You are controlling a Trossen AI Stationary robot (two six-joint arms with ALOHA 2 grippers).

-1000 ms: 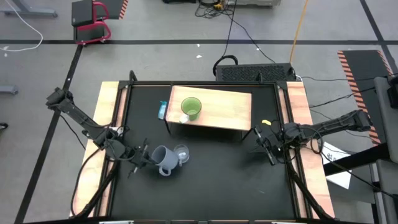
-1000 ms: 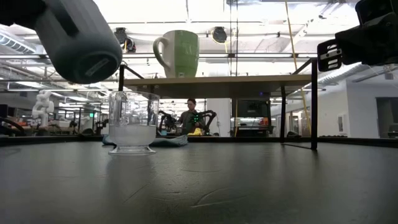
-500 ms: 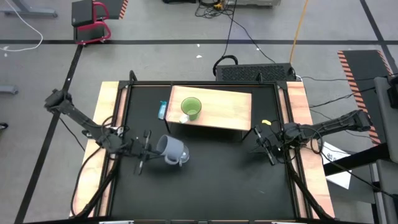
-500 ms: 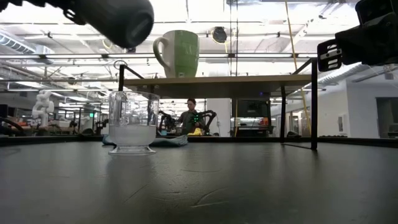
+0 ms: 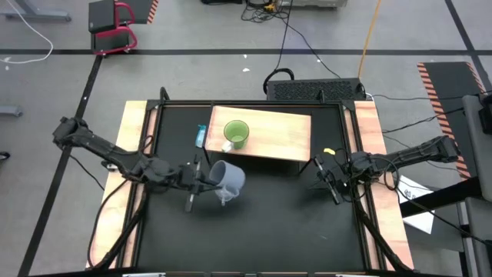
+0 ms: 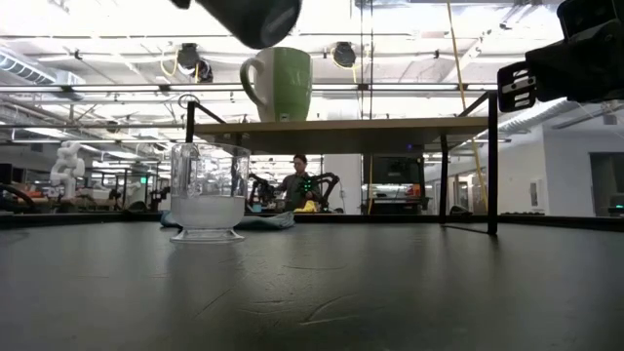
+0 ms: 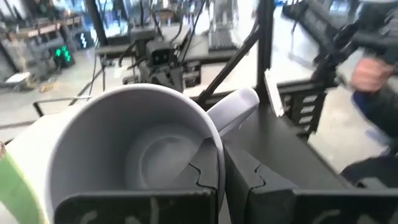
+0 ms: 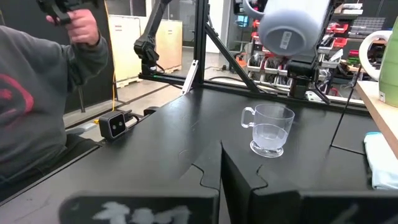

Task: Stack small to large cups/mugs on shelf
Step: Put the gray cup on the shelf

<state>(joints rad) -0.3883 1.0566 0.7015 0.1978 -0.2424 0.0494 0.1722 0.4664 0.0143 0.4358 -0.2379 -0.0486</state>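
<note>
My left gripper [image 5: 202, 178] is shut on the grey-blue mug [image 5: 228, 177], held high over the black tabletop, just near of the shelf [image 5: 280, 135]. The mug also shows in the right wrist view [image 8: 292, 28] and at the low view's top [image 6: 252, 12]. The lime-green mug [image 5: 236, 134] stands upright on the shelf's left part. The clear glass cup [image 6: 207, 200] stands on the tabletop below the held mug, which mostly hides it in the high view. My right gripper [image 5: 332, 178] waits, shut and empty, above the table's right side. My left gripper pinches the grey-blue mug's rim wall [image 7: 214, 146] next to the handle [image 7: 235, 107], one finger [image 7: 202, 180] inside the mug and one [image 7: 252, 180] outside. The fingers come about level from the table's left. The mug is lifted clear, lying on its side, base toward the table's right.
A light-blue cloth [image 5: 201, 136] lies on the tabletop by the shelf's left end. The shelf's dark legs [image 6: 491, 166] stand on the table. A person [image 8: 37, 93] stands beyond the table's edge, holding a controller.
My left gripper has carried the grey-blue mug up and toward the table's right and far side, from left of the glass cup to above it, nearer the shelf. The glass cup and green mug have stayed put.
</note>
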